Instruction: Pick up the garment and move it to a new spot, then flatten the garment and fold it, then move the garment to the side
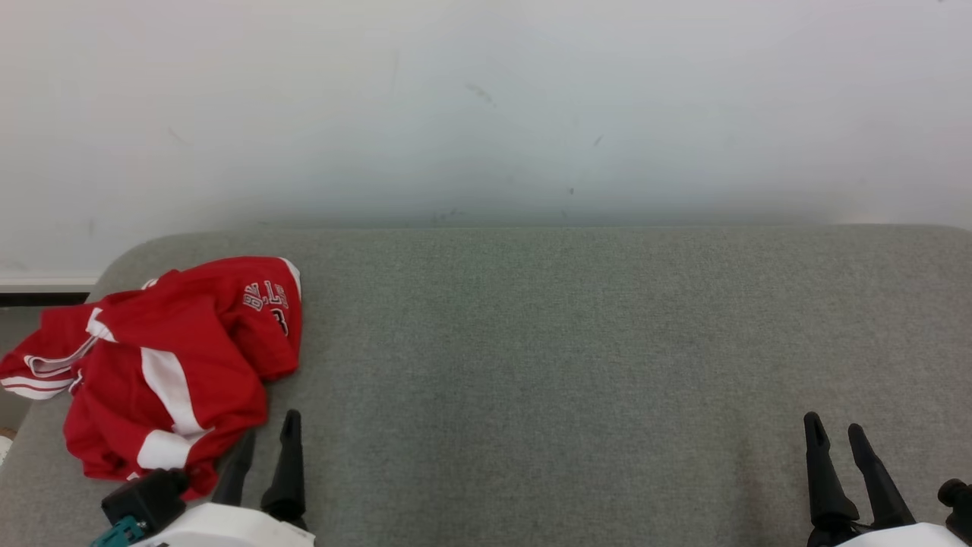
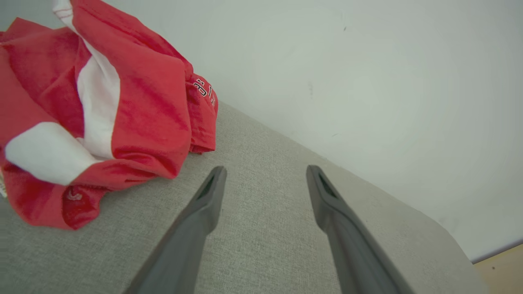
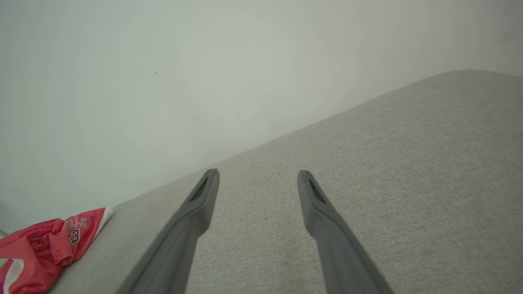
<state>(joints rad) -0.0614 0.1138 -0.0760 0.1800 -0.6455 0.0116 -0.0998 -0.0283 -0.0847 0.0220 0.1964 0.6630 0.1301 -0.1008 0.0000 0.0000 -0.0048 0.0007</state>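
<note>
The garment [image 1: 167, 365] is a red jersey with white stripes and dark lettering, lying crumpled at the left end of the grey fabric surface [image 1: 577, 365]. Part of it hangs over the left edge. My left gripper [image 1: 267, 434] stands open just off its lower right corner, fingers empty; in the left wrist view the garment [image 2: 102, 114] lies up and left of that gripper [image 2: 265, 173]. My right gripper [image 1: 835, 425] is open and empty at the lower right, far from the cloth. In the right wrist view the garment [image 3: 45, 245] sits in the lower left corner, well away from that gripper [image 3: 257, 175].
A pale wall [image 1: 486, 106] rises directly behind the grey surface. The surface has rounded corners, and its left edge [image 1: 45, 425] drops off beside the garment. A strip of wooden floor [image 2: 500, 265] shows past the far corner.
</note>
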